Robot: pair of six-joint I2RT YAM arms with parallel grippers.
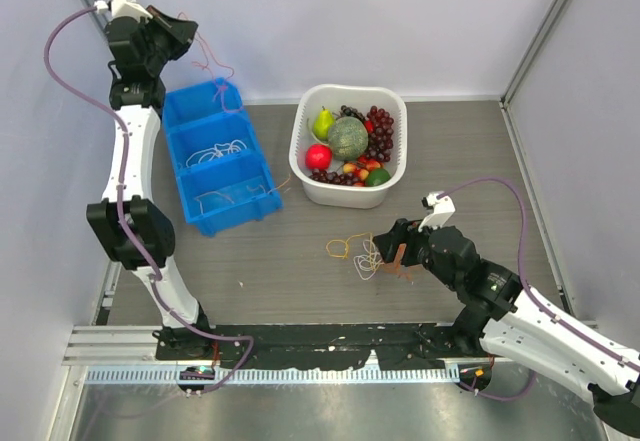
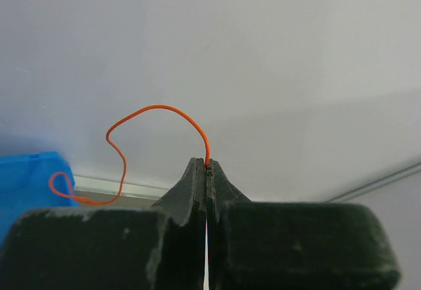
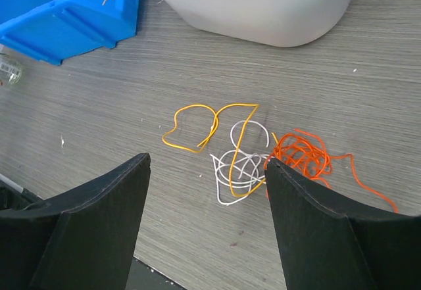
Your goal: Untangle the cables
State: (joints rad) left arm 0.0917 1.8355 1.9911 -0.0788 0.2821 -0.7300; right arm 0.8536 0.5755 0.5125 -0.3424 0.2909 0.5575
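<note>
Cables lie in a loose heap on the tabletop, in front of the white basket. In the right wrist view the heap's long axis runs left to right. It holds three colours: a yellow-orange cable at the left, a white cable looped in the middle and crossed by the yellow one, and an orange-red cable bunched at the right with a tail trailing further right. Whether the bunch is a single cord cannot be told.

A fourth, orange cable is up at the far left. The left claw is pressed together on its end, and it arches up, then droops toward the blue bin.

The bin has three compartments. The middle one holds white cord, the near one yellow-orange cord. The basket holds fruit.

The right claw is spread wide above the heap and grips nothing. Its right finger overlaps the orange-red bunch in the view, but contact cannot be told.
</note>
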